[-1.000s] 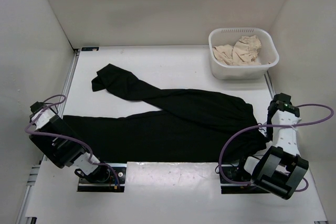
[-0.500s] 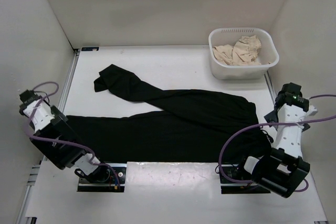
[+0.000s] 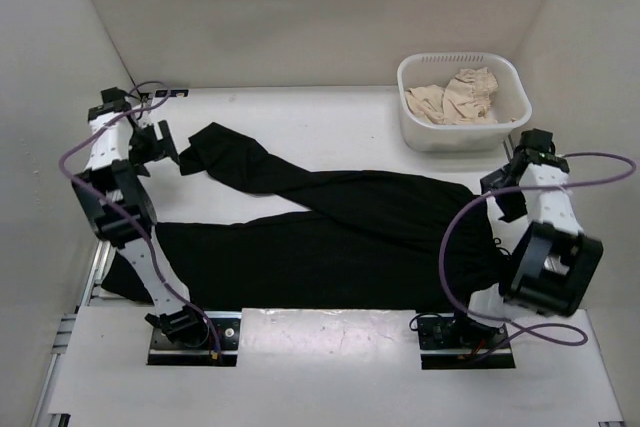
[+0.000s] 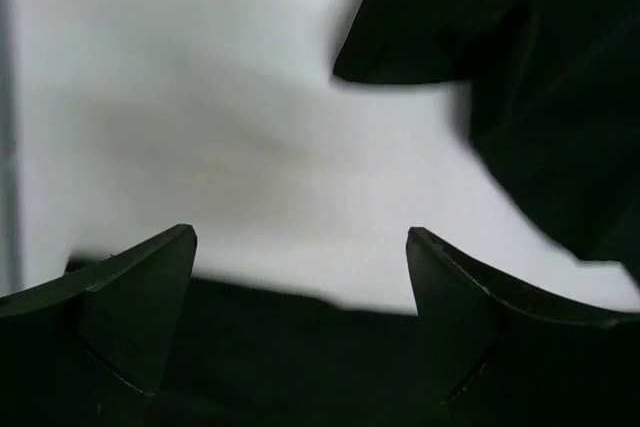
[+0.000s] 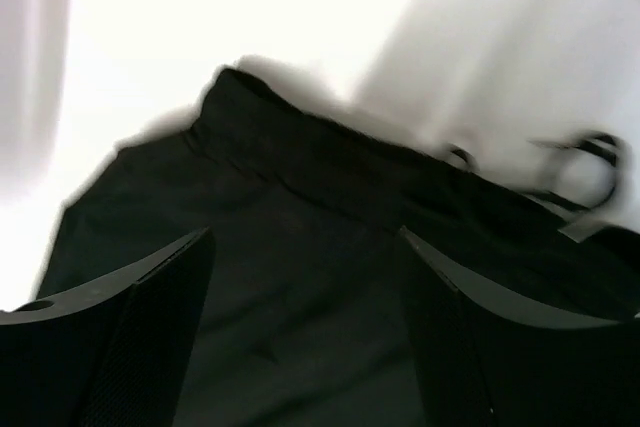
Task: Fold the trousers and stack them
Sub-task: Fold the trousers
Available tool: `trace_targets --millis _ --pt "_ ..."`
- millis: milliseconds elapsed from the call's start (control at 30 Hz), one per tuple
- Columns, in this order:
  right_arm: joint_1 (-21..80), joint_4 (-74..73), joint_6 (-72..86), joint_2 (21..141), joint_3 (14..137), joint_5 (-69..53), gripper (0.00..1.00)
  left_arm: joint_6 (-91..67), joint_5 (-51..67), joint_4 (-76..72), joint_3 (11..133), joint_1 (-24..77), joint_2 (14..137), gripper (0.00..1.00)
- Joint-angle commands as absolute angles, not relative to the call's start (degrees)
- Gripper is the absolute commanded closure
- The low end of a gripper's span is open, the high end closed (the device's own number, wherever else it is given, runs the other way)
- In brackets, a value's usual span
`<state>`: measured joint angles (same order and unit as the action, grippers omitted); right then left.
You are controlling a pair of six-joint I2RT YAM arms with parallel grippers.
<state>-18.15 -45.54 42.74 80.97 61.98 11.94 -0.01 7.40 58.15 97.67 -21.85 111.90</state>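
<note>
White-walled enclosure, white surface.

Item: black trousers, laid flat mid-surface. The waist is to the right. One leg runs left along the near edge, the other angles to the far left with its cuff crumpled.

Handling, judged: soft, limp and light. It will drape and sag, so take it at the cuff hem and the waistband edge.

Left claw: wide open, empty, just beside the far cuff.

Right claw: open, empty, over the waist.

Far right: white basket holding beige cloth.
</note>
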Motion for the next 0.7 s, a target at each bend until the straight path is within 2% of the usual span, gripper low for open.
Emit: trace_targets --millis 0,100,300,333,367,433,467,500,567,600,633,667 --pt "-16.09 -37.79 50.53 88.38 65.47 11.50 0.23 0.00 12.21 61.35 106.42 -20.40 118.02 0.02" --pt "-14.59 -37.79 53.96 95.50 69.95 15.45 0.23 0.00 13.53 62.05 110.56 -18.90 123.48 0.01" --pt "-12.49 -39.90 58.97 106.59 74.61 16.08 0.25 0.00 16.43 62.05 110.57 -17.49 129.02 0.01" --pt "-12.48 -40.60 58.97 107.39 75.40 16.95 0.29 0.00 16.44 62.05 110.57 -17.49 129.63 0.00" --pt "-12.48 -40.61 58.97 108.79 75.41 17.48 0.42 0.00 16.96 61.53 110.57 -17.49 130.16 0.00" --pt "-12.48 -42.44 58.97 109.34 76.72 18.19 0.55 0.00 17.49 61.00 110.57 -16.96 131.04 0.00" --pt "-12.48 -42.45 58.19 110.03 76.73 18.98 0.68 0.00 17.49 61.00 110.57 -16.96 131.83 0.02" --pt "-12.48 -43.15 57.31 110.04 76.73 18.98 0.74 0.00 17.49 60.13 110.57 -16.44 132.53 0.05" --pt "-12.48 -43.86 56.00 110.04 76.73 20.39 0.91 0.00 16.96 59.41 110.57 -16.44 134.11 0.22" --pt "-12.48 -43.86 55.38 109.26 76.73 21.00 0.96 0.00 15.74 59.41 111.35 -16.44 134.64 0.57" --pt "-12.48 -43.86 54.76 108.73 76.73 21.01 0.98 0.00 14.95 59.41 112.66 -16.44 135.17 0.80" --pt "-12.48 -43.34 53.36 107.42 76.12 21.01 1.00 0.00 13.72 59.41 113.28 -16.44 135.18 0.86"
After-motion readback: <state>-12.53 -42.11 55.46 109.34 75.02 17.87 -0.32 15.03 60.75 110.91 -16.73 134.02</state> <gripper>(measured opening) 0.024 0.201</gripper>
